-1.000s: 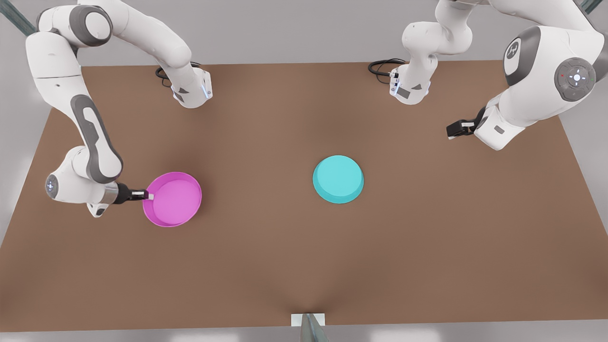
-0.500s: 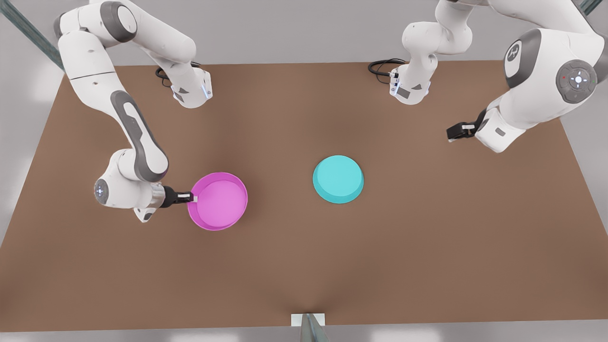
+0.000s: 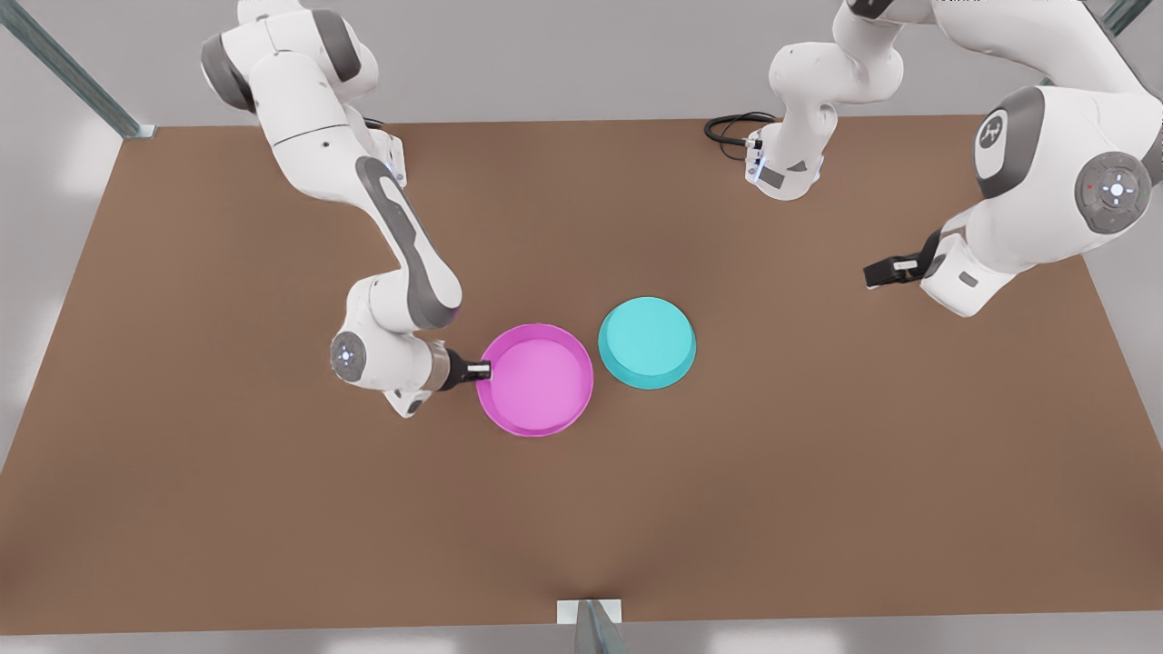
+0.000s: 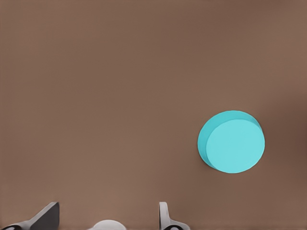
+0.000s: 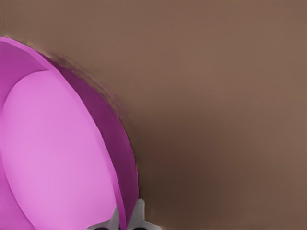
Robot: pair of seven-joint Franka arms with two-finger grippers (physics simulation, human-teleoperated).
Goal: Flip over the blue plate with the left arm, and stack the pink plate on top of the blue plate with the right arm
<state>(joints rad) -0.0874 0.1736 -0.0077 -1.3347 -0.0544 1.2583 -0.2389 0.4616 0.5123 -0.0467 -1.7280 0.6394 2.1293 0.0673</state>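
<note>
1. Count: 2 plates, 2 arms, 2 grippers, 1 table, 1 cable coil.
2. Nearest the camera's side of the brown table [image 3: 273, 545], a small white bracket [image 3: 589, 611] sits at the near edge.
3. Pink plate [image 3: 536, 380]: rim up, lighter pink inside showing, near table centre. It sits just beside the blue plate, on the front view's left of it, with a thin strip of table visible between them. I can't tell whether it is resting on the table or lifted.
4. Right gripper [image 3: 482, 370]: clamped on the pink plate's rim at the edge away from the blue plate. In the right wrist view its fingertips [image 5: 139, 213] pinch the rim wall of the pink plate [image 5: 53, 158], one inside and one outside.
5. Right arm [image 3: 391, 218]: comes down from the far edge on the front view's left, with the wrist low beside the pink plate.
6. Blue plate [image 3: 647, 342]: upside down, flat base up, resting on the table near centre. The left wrist view shows the same: blue plate [image 4: 231, 142] base up, alone on bare tabletop.
7. Left gripper [image 3: 874, 274]: up over the table on the front view's right, well apart from the blue plate and holding nothing. Its fingers [image 4: 165, 218] stand spread apart in the left wrist view.
8. Left arm [image 3: 1045, 191]: waiting, folded back at the front view's right.
9. Far edge: a black cable coil [image 3: 731, 130] lies by the left arm's base.
</note>
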